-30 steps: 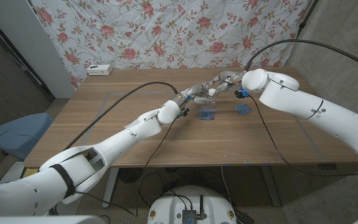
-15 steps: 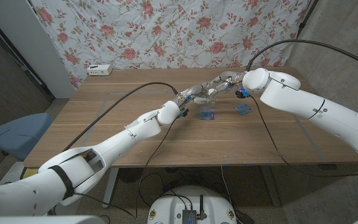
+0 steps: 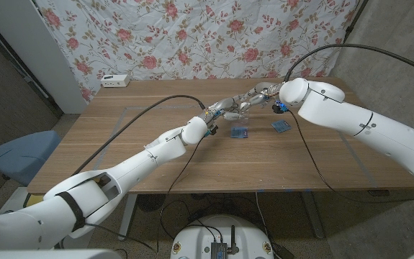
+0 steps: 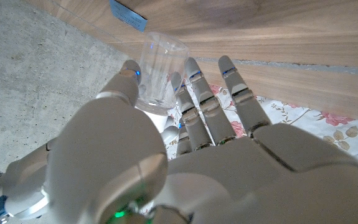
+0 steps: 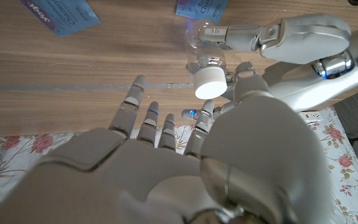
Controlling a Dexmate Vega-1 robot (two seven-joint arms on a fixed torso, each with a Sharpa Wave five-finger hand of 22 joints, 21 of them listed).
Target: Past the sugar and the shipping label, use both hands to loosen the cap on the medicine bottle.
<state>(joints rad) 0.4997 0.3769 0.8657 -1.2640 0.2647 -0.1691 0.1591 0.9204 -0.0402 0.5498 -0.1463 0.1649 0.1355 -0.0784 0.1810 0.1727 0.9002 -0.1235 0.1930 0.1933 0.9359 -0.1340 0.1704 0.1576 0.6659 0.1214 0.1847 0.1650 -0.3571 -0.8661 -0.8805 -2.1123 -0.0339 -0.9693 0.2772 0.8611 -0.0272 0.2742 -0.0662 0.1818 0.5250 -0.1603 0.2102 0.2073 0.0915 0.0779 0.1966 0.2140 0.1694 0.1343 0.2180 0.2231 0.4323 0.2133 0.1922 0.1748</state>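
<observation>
- Medicine bottle point(image 5: 202, 38) clear, w/ white cap point(image 5: 208, 81), held up off wooden table point(image 3: 120, 155) at far-middle area, betw. the two hands in head view.
- Left hand point(image 3: 230, 108) clamped on bottle body: in right wrist view thumb on one side, fingers point(image 5: 244, 31) on the other, cap end poking out toward right hand.
- Same bottle in left wrist view point(image 4: 160, 71): see-through ribbed body pinched betw. thumb and fingers point(image 4: 194, 93).
- Right hand point(image 3: 261, 95) at cap end, just beside left hand; in right wrist view fingers point(image 5: 142, 115) spread apart, thumb close beside cap. Touching cap or not: can't tell. Hand not closed on anything visible.
- Two blue tea packets on table near side of the hands: one point(image 3: 240, 132) under left hand, other point(image 3: 281, 126) under right forearm. Both also in right wrist view, beyond bottle point(image 5: 63, 15), point(image 5: 200, 6).
- White power strip point(image 3: 115, 80) at far left table edge, well apart from bottle.
- Black cables trailing from both arms across tabletop point(image 3: 149, 115).
- Floral cloth point(image 3: 192, 36) hanging behind table.
</observation>
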